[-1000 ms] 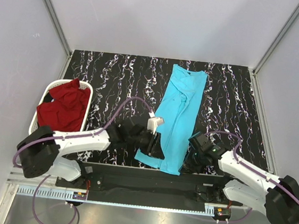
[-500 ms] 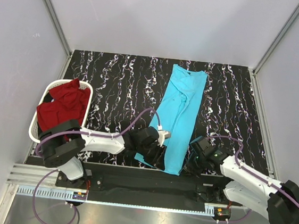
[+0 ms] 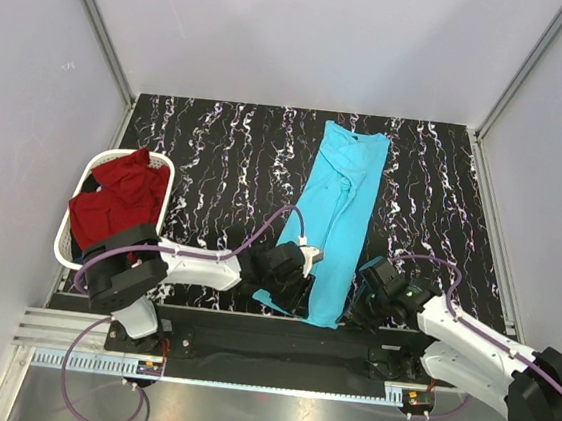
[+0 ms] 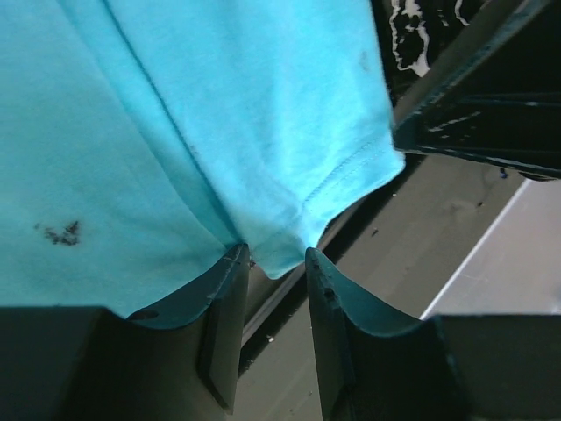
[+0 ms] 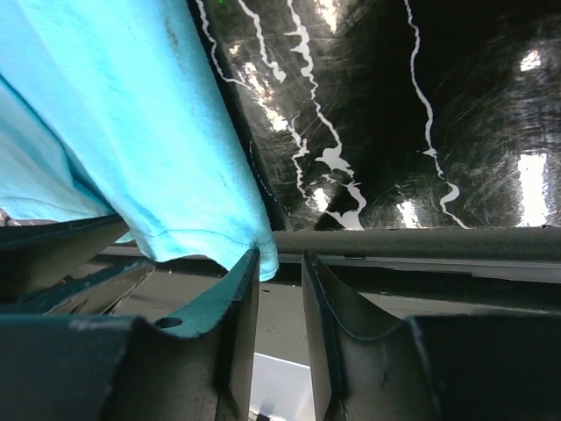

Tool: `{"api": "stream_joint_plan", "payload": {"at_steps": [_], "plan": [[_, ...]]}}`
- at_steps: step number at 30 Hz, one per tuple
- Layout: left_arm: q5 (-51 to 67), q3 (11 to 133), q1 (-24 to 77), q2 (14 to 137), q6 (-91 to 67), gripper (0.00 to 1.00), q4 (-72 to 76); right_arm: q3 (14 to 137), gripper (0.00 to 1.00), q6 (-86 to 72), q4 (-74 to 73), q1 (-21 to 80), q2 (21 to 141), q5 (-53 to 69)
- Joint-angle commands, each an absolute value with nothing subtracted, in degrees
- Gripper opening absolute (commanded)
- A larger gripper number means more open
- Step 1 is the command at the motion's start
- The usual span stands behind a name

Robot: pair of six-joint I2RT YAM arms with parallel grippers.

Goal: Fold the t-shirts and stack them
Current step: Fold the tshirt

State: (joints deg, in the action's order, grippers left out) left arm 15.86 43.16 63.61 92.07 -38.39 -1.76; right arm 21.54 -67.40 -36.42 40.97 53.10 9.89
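top view, table (image 3: 227,155) read as a clock face with 6 o'clock at the arm bases.

- turquoise shirt (image 3: 336,211): flat on the black marbled table, folded lengthwise into a long narrow strip. collar end at about 12 to 1 o'clock. the strip slants slightly toward 6 o'clock, where the hem reaches the near edge of the table.
- dark red shirt (image 3: 116,203): bunched in the white basket (image 3: 93,164) at 9 o'clock, spilling a little over the far rim. well apart from the turquoise one.
- left gripper (image 4: 273,254): at the strip's 7 o'clock hem corner. in the wrist view the jaws are parted by a narrow gap. the stitched hem corner dips just into the mouth between the two tips, with floor visible through the gap below it. no pinch seen, so it reads as slightly parted and not clamped.
- right gripper (image 5: 280,256): at the strip's 5 o'clock hem corner. jaws are parted, also narrow. the hem corner touches the tip of the finger at 9 o'clock in the wrist view, and pokes into the gap beside it.
- a few small dark specks on the cloth in the left wrist view, at 8 o'clock in the frame.
- both arms reach in low along the near edge, one on each side of the hem.
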Motion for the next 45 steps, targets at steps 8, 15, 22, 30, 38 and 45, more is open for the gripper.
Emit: {"api": "stream_joint_plan", "payload": {"at_steps": [8,15,22,30,38,45], "plan": [[11.5,46.4,65.0,93.9,-35.7,0.29,-4.4,21.4,0.35,-69.3,-35.2,41.7,51.8,8.3],[11.0,46.5,65.3,95.4,-35.6,0.27,-4.9,21.4,0.38,-70.7,-35.1,41.7,47.6,8.5],[10.0,46.2,65.6,95.4,-35.4,0.24,-5.6,21.9,0.39,-71.0,-38.0,41.7,45.6,7.6],[9.1,46.5,65.9,95.3,-35.4,0.23,-6.7,24.4,0.39,-70.4,-42.6,41.7,43.9,5.5],[8.5,46.5,66.3,95.3,-36.2,0.22,-6.7,25.0,0.40,-70.0,-43.3,41.7,43.8,4.7],[8.1,46.5,66.4,94.9,-36.5,0.18,-6.8,21.1,0.40,-71.1,-38.9,41.7,44.5,6.4]]}}
